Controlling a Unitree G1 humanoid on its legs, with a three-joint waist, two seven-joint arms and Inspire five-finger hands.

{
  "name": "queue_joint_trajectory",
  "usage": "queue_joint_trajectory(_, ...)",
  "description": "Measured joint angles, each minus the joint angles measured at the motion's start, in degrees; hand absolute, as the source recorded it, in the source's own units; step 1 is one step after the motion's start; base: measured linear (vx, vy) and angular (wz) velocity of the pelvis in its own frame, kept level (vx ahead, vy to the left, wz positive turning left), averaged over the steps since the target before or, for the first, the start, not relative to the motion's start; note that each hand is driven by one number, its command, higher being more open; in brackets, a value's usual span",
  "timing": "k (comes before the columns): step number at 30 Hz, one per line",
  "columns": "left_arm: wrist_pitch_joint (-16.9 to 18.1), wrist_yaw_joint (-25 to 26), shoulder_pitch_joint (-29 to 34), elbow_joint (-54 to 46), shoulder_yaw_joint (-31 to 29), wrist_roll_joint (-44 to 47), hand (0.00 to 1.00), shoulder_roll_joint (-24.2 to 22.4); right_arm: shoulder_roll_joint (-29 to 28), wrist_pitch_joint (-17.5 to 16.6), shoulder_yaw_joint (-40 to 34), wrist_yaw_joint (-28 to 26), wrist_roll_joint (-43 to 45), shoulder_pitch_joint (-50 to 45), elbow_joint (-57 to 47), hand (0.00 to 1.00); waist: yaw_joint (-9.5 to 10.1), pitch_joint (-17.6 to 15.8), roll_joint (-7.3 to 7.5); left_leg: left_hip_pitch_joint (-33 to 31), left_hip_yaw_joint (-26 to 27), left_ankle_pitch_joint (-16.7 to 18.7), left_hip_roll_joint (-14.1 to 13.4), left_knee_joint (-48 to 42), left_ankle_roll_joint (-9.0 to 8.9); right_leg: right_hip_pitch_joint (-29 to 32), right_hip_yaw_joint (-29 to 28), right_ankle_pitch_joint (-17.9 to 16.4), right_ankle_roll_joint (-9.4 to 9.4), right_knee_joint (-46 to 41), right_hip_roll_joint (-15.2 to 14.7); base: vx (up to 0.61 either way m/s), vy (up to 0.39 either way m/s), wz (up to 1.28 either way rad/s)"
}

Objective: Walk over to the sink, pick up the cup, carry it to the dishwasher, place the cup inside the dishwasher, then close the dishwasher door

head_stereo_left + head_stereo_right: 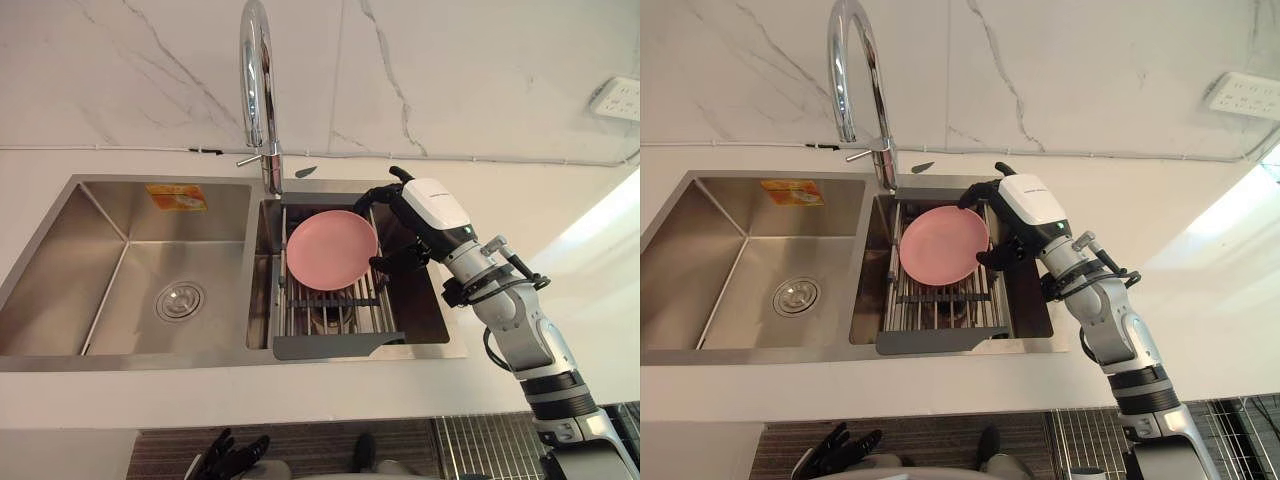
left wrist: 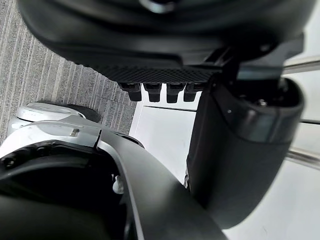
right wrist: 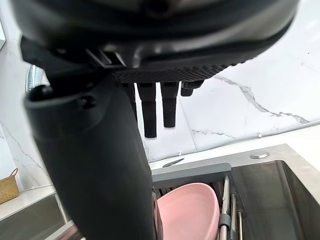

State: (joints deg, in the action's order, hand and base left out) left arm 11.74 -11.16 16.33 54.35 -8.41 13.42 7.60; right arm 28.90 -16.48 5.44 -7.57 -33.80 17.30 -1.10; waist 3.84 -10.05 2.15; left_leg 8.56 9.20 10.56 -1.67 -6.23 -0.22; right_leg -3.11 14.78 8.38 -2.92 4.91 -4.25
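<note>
A pink plate (image 1: 330, 250) leans tilted on a metal drying rack (image 1: 330, 308) set across the right basin of a steel double sink (image 1: 60, 240). My right hand (image 1: 435, 210) hovers at the plate's right rim, open, with its fingers (image 1: 375, 195) reaching past the upper edge and the thumb (image 1: 400, 258) below; whether they touch the plate I cannot tell. In the right wrist view the fingers (image 3: 152, 112) stretch straight out above the plate (image 3: 187, 210). My left hand (image 1: 230, 458) hangs low in front of the counter, fingers relaxed and holding nothing.
A tall chrome faucet (image 1: 258, 90) rises behind the divider between the basins. The left basin holds only its drain (image 1: 180, 300). White counter (image 1: 560, 200) surrounds the sink, with a marble wall behind and a socket (image 1: 617, 98) at the far right.
</note>
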Motion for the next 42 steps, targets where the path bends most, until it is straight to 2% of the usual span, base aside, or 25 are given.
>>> queue_joint_trajectory(11, -0.07, 0.06, 0.0, -0.01, 0.38, -0.03, 1.0, 0.29, -0.16, -1.27, 3.17, -2.13, -0.58, -0.12, 0.0, 1.0, 0.05, 0.25, 0.42, 0.03, -0.27, 0.0, -0.08, -0.04, 0.01, -0.19, 0.28, 0.0, 0.0, -0.01, 0.03, 0.0, 0.0, 0.0)
queue_joint_trajectory(22, -0.21, 0.27, -0.01, -0.04, 1.09, -0.04, 1.0, 1.33, -0.51, -2.0, 6.08, -2.53, -6.45, -1.06, 1.22, 1.0, 0.49, 0.99, 1.72, -0.36, -0.67, 0.0, -0.08, -0.27, 0.01, -0.26, 0.71, -0.02, -0.01, -0.01, 0.0, 0.0, 0.0, 0.0)
queue_joint_trajectory(31, -0.34, 0.62, -0.08, -0.41, 2.09, -0.04, 1.0, 1.63, -0.65, -2.05, 7.4, -2.43, -11.34, -1.09, 5.86, 1.0, 1.34, 1.0, 1.8, -1.06, -1.17, 0.01, -0.14, -0.88, 0.01, -0.13, 1.18, -0.02, 0.0, -0.03, -0.02, 0.0, 0.0, 0.02)
queue_joint_trajectory(36, -0.62, 0.62, -0.32, -0.45, 2.21, -0.05, 1.0, 1.7, -1.0, -2.03, 7.4, -1.9, -12.95, -1.09, 7.91, 1.0, 1.63, 0.98, 1.83, -1.3, -1.37, 0.01, -0.11, -1.05, 0.02, -0.07, 1.34, -0.02, 0.0, -0.04, -0.07, 0.0, 0.002, 0.01)
queue_joint_trajectory(42, -0.75, 0.63, -0.42, -0.77, 2.23, -0.05, 1.0, 1.69, -1.85, -1.59, 7.4, 1.97, -16.06, -1.08, 10.77, 1.0, 1.83, 0.93, 1.88, -2.29, -1.84, 0.09, -0.14, -1.82, 0.01, 0.26, 1.56, -0.02, 0.0, -0.04, -0.12, -0.02, 0.005, 0.04)
